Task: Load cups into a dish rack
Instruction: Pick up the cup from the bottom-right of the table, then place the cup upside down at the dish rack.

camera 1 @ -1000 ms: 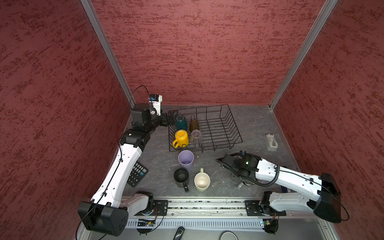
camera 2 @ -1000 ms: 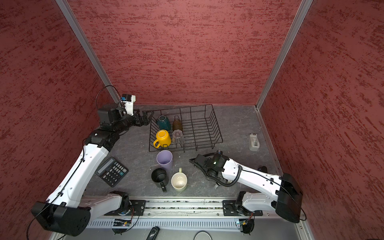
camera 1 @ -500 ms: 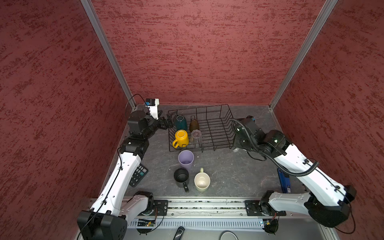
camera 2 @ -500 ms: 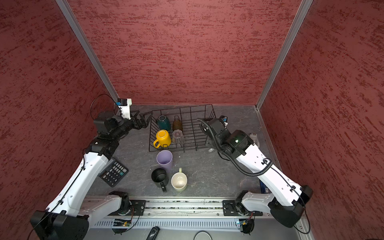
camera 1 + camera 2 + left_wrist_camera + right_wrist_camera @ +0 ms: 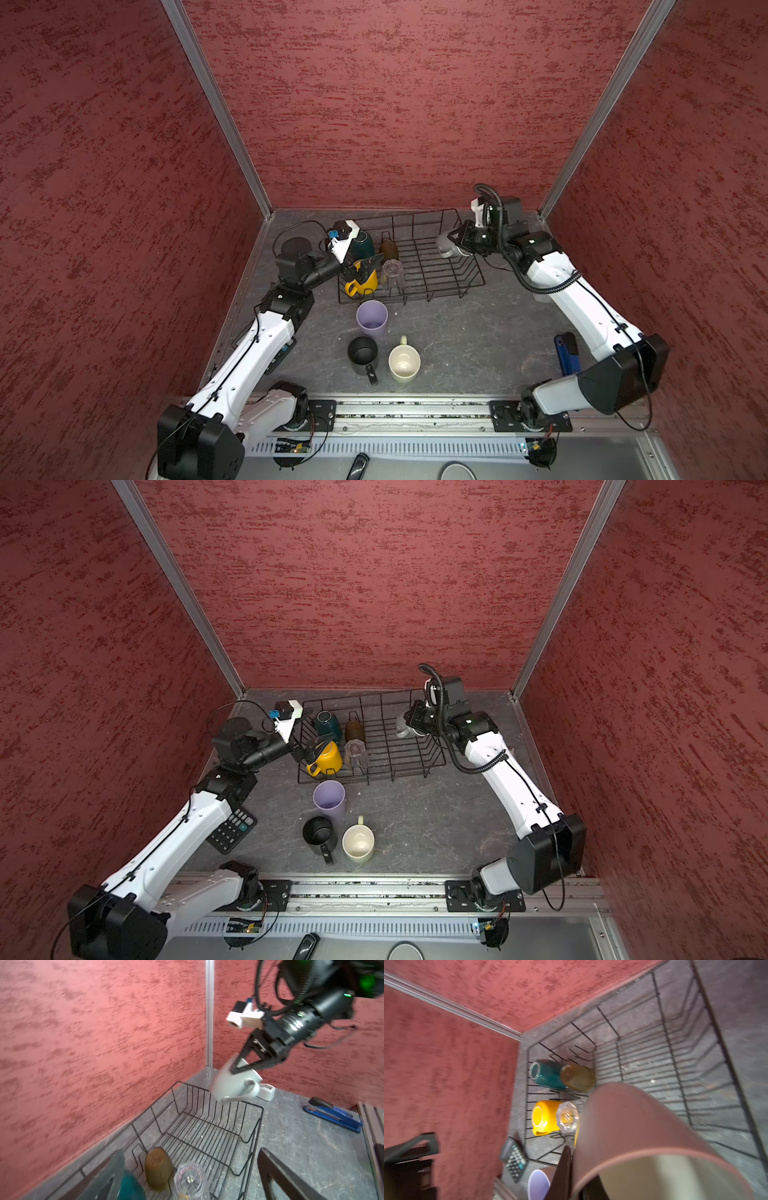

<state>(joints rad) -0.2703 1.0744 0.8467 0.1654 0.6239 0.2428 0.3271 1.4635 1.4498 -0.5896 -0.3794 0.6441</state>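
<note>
Pinching the grey mug (image 5: 232,1086) by its rim, the right gripper (image 5: 239,1068) holds it tilted over bare dish rack (image 5: 432,266) wire below, likely to seat it inverted; left gripper (image 5: 362,267) gapes empty near the yellow mug (image 5: 368,281).

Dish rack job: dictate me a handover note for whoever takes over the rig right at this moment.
The left end effector is open and empty, by the yellow mug in the dish rack.
The right end effector is shut on the grey mug, tilted above the rack's bare end.
Done: yellow mug, teal mug, brown glass and clear ribbed glass are racked.
Left: place the grey mug, then load the lilac tumbler, black mug and cream mug, upright on the table.
</note>
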